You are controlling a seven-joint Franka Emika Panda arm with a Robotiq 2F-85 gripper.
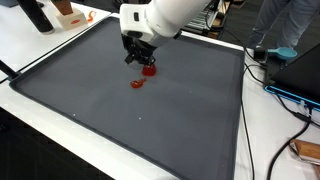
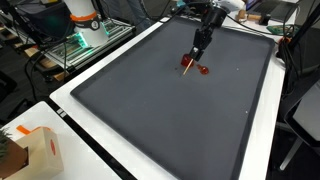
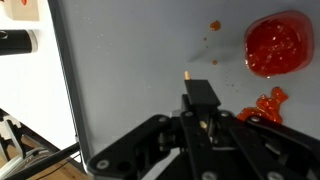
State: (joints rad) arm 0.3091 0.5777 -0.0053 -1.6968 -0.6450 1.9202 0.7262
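Gripper (image 3: 200, 100) closes narrow on a thin stick (image 3: 187, 73), tip angled down at the grey mat (image 3: 130, 80). A small cup of red sauce (image 3: 277, 45) sits just ahead and to one side, with a red smear (image 3: 265, 103) closer in. The step looks like holding the stick clear of the red; the next move calls for a low, steady tip.

On the one worktop (image 1: 268, 130) lies one dark mat (image 1: 190, 120), bearing one small cup of red sauce (image 3: 278, 45), one ragged red smear (image 3: 268, 100) and some tiny red specks (image 3: 214, 25) that can be seen in the wrist view. One end effector (image 3: 200, 105) holds one thin stick (image 3: 188, 73). One cardboard box (image 2: 40, 150) shows in an exterior view.
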